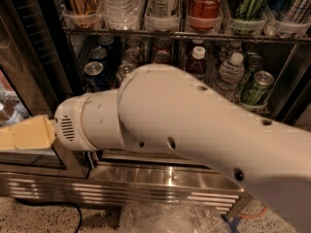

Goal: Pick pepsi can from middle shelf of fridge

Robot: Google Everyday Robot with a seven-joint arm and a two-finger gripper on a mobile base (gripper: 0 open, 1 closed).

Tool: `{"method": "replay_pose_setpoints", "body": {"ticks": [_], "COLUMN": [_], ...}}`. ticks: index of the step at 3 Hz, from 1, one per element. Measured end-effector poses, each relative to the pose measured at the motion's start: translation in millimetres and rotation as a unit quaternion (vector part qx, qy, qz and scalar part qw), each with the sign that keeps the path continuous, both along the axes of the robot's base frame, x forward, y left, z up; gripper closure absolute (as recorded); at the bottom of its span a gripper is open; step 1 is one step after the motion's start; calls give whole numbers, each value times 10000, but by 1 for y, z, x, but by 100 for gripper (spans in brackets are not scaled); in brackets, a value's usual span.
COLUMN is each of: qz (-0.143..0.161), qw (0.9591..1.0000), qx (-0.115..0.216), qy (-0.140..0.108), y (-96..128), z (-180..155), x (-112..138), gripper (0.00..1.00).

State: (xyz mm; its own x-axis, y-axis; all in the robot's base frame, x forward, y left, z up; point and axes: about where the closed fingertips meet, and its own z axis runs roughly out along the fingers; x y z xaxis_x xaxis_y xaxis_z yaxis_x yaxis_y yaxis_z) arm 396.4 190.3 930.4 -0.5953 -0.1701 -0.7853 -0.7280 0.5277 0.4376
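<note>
The fridge (146,186) stands open in front of me, with dark walls and a ribbed steel base. The middle shelf (256,107) holds rows of cans and small bottles, and my white arm hides its front part. A dark blue pepsi can (93,74) with a silver top stands at the shelf's left, with more blue cans behind it. My gripper (23,134) shows as a yellowish tip at the left edge of the view. It is lower than the pepsi can, to its left and outside the shelf.
The rack above (146,34) carries a clear bottle and tall cans, including a red cola can (204,1). A green-and-white can (255,87) and small water bottles (227,73) stand at the middle shelf's right. The dark door frame (41,47) is at the left. Crumpled clear plastic (170,217) lies on the floor.
</note>
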Motion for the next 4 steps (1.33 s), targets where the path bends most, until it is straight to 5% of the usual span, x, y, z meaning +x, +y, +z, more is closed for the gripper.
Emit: {"method": "replay_pose_setpoints", "body": {"ticks": [1,2,3,4], "qz": [-430,-1147,-1897,-2280], "qw": [9991,9934,9812,9715], "qx": [-10,-37,78,201], "qy": [39,74,358,623], "y": [20,10,-10,-16], "z": [-28,-55,-74,-84], "x": [-5,-7,-14,-18], "gripper": [0,0,0,0]}}
